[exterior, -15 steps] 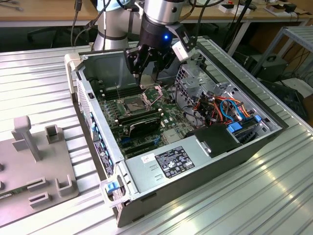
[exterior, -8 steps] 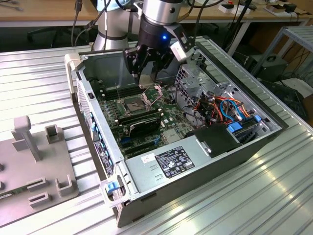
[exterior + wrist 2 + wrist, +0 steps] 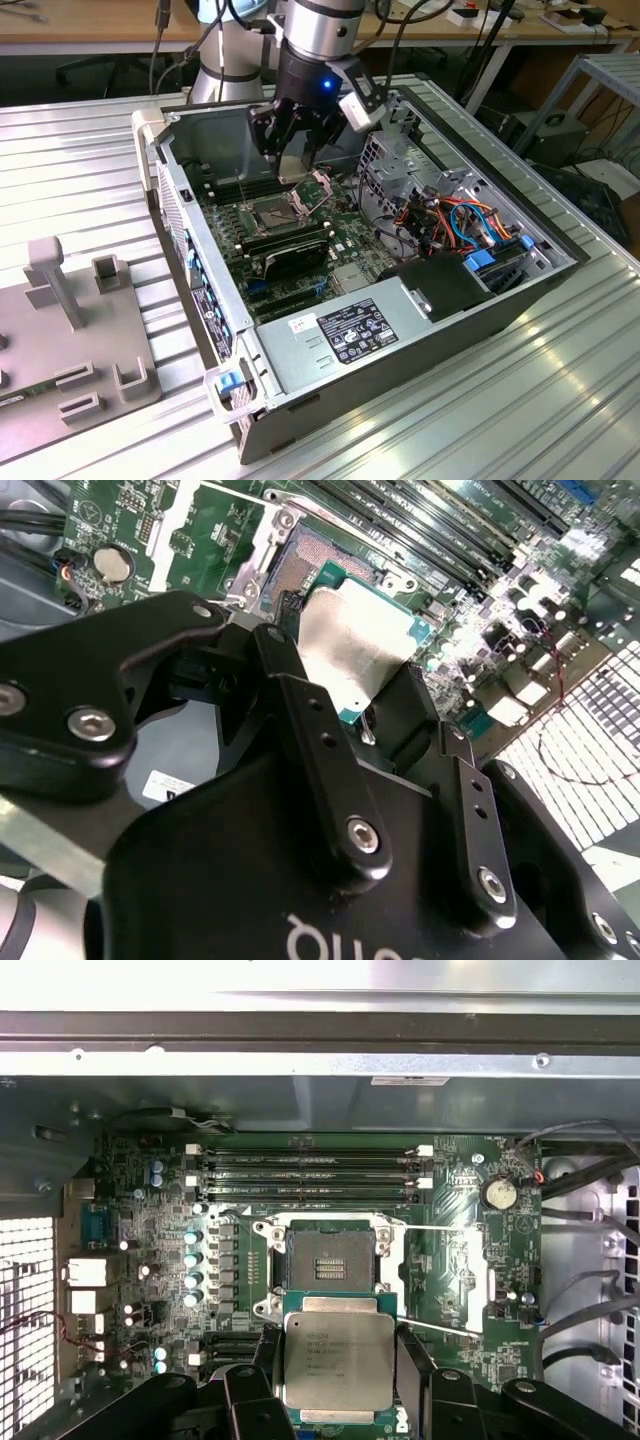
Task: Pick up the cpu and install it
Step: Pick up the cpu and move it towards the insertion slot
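My gripper [image 3: 338, 1360] is shut on the cpu [image 3: 338, 1358], a square chip with a silver lid and green edge, with black fingers [image 3: 415, 1370] pressing on two opposite sides. The cpu [image 3: 355, 650] hangs just above the motherboard, beside the open socket [image 3: 326, 1260], whose load plate is flipped up. In the exterior view my gripper [image 3: 298, 150] hovers inside the open computer case [image 3: 420, 330] over the socket [image 3: 283, 210].
Memory slots [image 3: 310, 1172] run along the far side of the socket. A black heatsink or card [image 3: 285, 250] sits next to the socket. Coloured cables [image 3: 455, 220] and a power supply [image 3: 350, 330] fill the case's other end. A grey fixture [image 3: 70, 340] stands on the table at the exterior view's left.
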You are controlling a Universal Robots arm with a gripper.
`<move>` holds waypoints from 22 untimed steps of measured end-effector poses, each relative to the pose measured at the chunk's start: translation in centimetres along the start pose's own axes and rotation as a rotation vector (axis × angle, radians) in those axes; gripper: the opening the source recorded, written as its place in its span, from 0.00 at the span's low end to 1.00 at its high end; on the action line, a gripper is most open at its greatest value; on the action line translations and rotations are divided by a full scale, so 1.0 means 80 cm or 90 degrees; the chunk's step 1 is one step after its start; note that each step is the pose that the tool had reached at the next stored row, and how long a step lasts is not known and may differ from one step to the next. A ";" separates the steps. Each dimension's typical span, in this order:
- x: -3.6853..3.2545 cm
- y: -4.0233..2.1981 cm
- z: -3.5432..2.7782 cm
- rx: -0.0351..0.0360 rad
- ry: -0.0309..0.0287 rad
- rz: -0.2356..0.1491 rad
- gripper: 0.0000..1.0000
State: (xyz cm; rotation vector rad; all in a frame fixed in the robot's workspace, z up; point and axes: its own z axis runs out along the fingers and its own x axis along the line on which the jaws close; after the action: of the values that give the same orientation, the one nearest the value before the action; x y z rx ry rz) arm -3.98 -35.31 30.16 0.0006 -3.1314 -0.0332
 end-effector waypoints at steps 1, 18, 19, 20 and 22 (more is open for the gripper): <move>0.0001 0.0005 0.0021 0.0000 0.0000 0.000 0.55; 0.0013 0.0151 0.0331 0.0003 0.0006 -0.031 0.55; 0.0013 0.0167 0.0341 0.0003 0.0006 -0.031 0.55; 0.0013 0.0169 0.0345 0.0003 0.0006 -0.031 0.55; 0.0013 0.0169 0.0346 0.0004 0.0006 -0.031 0.55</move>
State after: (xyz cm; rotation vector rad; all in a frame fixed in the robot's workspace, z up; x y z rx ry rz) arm -4.12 -33.90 27.42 0.0775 -3.1300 -0.0326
